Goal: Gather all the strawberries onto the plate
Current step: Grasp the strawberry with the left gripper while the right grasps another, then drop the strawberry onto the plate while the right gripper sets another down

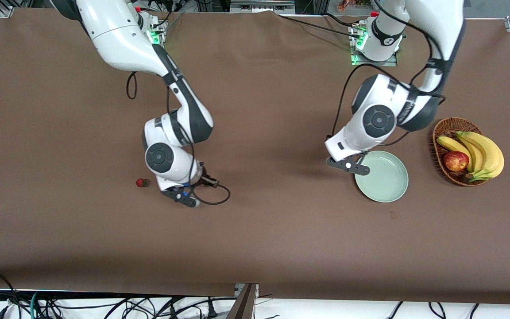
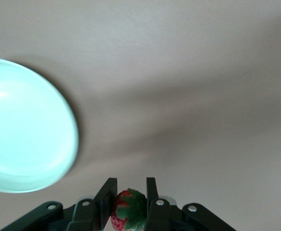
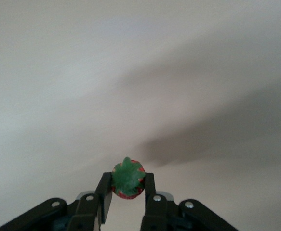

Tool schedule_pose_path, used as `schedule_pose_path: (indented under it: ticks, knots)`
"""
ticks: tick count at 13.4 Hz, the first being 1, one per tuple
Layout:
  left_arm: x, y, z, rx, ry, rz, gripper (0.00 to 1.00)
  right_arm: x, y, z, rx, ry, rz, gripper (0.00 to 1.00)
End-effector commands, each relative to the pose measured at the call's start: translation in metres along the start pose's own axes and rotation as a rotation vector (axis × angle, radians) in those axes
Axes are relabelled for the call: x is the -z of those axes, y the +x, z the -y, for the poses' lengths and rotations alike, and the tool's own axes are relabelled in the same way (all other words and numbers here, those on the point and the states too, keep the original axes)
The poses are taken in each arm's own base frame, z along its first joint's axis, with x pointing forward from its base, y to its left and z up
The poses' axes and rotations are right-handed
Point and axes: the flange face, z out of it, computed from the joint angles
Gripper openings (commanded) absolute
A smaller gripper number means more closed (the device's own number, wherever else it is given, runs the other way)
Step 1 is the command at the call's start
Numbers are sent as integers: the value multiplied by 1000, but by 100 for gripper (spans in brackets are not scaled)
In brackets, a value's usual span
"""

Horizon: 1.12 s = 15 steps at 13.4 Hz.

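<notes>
The pale green plate lies toward the left arm's end of the table. My left gripper hangs just beside its rim, on the side toward the right arm's end. In the left wrist view it is shut on a strawberry, with the plate off to one side. My right gripper is low over the brown cloth. In the right wrist view it is shut on a second strawberry, leafy top up. A third strawberry lies on the cloth beside the right hand.
A brown wicker basket with bananas and a red-yellow apple stands beside the plate, at the left arm's end. A black cable loops from the right hand. Bare brown cloth covers the rest of the table.
</notes>
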Motion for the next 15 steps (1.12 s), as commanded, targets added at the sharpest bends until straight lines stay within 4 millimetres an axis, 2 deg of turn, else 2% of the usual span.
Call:
schedule_pose_path:
  ticks: [1, 4, 5, 7, 8, 9, 11, 12, 14, 15]
  knots:
    - [-6, 3, 23, -149, 78, 31, 17, -6, -28, 49, -138, 211, 44, 29]
    - [-11, 8, 61, -364, 159, 31, 19, -28, -83, 95, -246, 388, 35, 34]
    - [-20, 12, 80, -451, 177, 12, 23, -36, -104, 110, -276, 441, 36, 37]
    - [-54, 8, 127, -620, 175, -81, 22, -52, -144, 128, -314, 508, 27, 40]
    - [-73, 2, 146, -675, 174, -120, 18, -58, -159, 133, -324, 530, 24, 40]
    - [-85, -2, 148, -693, 171, -135, 19, -62, -173, 137, -326, 547, 22, 46]
    - [-96, -1, 146, -699, 163, -131, 30, -55, -172, 139, -334, 562, 16, 70]
    - [-96, 0, 146, -702, 163, -132, 96, -45, -161, 137, -332, 564, 5, 75]
    - [-89, -1, 146, -706, 169, -138, 100, -34, -117, 121, -331, 487, -4, 81]
    - [-75, -1, 142, -708, 178, -152, 100, -18, -97, 113, -288, 423, -28, 84]
